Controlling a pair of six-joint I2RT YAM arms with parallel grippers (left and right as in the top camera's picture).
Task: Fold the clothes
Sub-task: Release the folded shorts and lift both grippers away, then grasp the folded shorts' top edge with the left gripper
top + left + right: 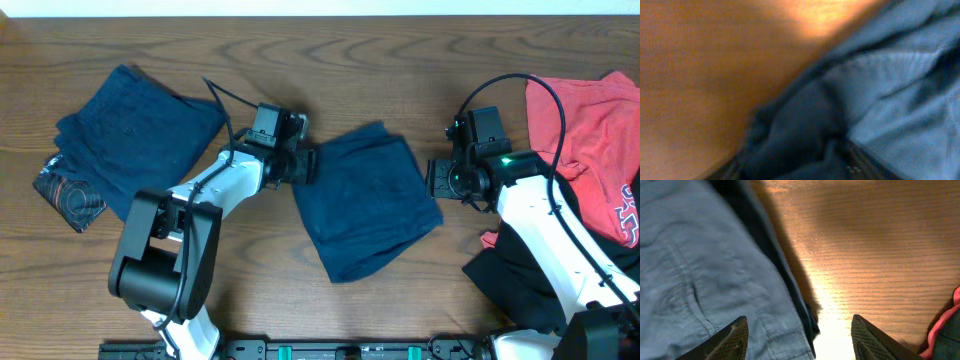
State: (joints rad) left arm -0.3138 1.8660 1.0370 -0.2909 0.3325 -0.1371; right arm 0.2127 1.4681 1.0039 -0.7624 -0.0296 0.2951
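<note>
Got a navy square (365,200) mid-table, folded flat and turned a bit askew on the table (400,60). Also got a navy piece (135,130) well off at the left end, folded, lying partly over a dark printed cloth (68,190) that pokes out at its lower left corner. Over at the right end: red shirt (590,130) with some white print, spread near the table edge, plus a black garment (520,280) bunched just below it and partly hidden under the right arm.

As for the left gripper (305,165), sitting right at the left edge of the navy square, touching it or as good as. Wrist view on that side super blurry, nothing but bunched blue folds across the lower right and bare wood across the upper left. Honestly can't tell whether clamped on cloth or loose.

Then the right gripper (800,342): spread wide, holding nothing. Hovering at the right edge of the navy square, with 1 fingertip (735,340) over the blue cloth and the other over bare wood. Can see stitched seam lines on the fabric there. Also a sliver of red in the lower right corner of that view.
</note>
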